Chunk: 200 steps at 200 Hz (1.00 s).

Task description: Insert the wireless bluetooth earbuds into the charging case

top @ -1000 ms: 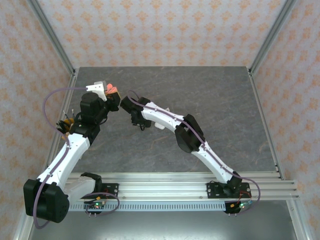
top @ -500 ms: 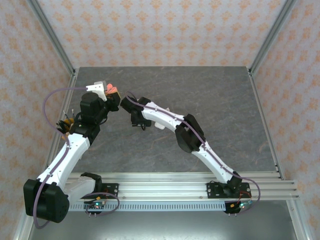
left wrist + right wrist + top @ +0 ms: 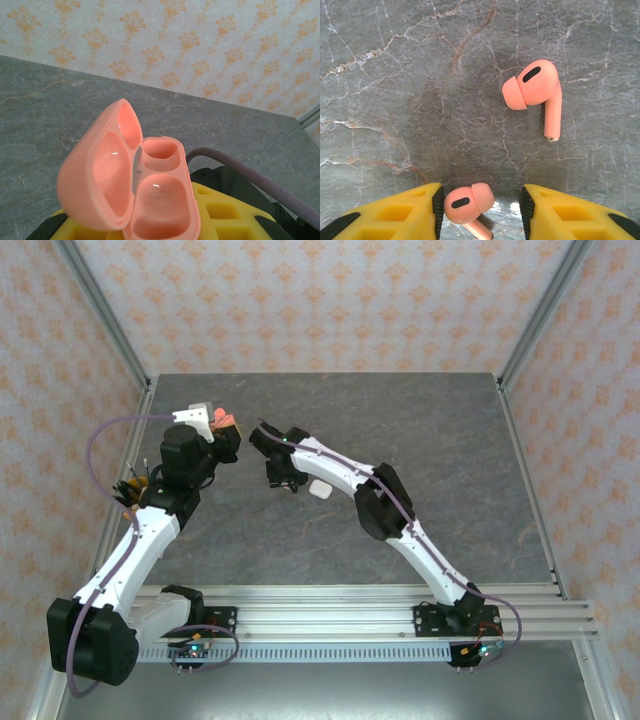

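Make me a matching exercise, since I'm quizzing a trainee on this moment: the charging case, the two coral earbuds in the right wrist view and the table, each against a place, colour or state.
Things:
1. coral case
2. lower earbud
3. upper earbud
4. table

Descriptions:
A. lying free, clear of both fingers
B. grey, marbled
C. lid open, both wells empty
D. between the right gripper's open fingers

Pairs: 1-C, 2-D, 3-A, 4-B.

coral-pink plastic charging case (image 3: 150,200), lid open, cropped by bottom edge, covers most of yellow fingers (image 3: 227,212) of left gripper (image 3: 222,426); lower coral-pink stemmed earbud (image 3: 468,201) stem cropped; white pebble-like case (image 3: 321,489) just beside right arm (image 3: 335,470)
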Motion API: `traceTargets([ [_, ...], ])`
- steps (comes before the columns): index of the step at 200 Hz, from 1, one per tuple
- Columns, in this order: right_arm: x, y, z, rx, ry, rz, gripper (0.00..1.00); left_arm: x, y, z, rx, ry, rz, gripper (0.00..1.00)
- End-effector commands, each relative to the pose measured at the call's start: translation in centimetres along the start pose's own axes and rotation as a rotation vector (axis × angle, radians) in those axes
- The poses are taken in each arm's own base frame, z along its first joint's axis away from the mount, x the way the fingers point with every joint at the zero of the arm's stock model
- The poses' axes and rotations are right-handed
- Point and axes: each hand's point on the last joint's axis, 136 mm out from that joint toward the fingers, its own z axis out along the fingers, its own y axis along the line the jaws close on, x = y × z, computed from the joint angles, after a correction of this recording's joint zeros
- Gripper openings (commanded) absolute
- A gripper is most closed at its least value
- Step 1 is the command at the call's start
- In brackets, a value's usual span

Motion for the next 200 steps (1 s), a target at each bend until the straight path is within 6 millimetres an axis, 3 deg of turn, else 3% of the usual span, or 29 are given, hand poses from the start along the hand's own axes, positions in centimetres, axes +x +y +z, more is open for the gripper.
traceTargets([
  [1,-0.73,-0.20,-0.04,-0.026,-0.013,-0.004,0.45,-1.45,-0.37,-0.15,0.012,-0.023,0.013,0.00],
  [200,-0.86,0.52,-0.02,-0.027,-0.018,-0.031,0.32,-0.87,-0.03,-0.06,0.000,-0.007,0.003,0.00],
])
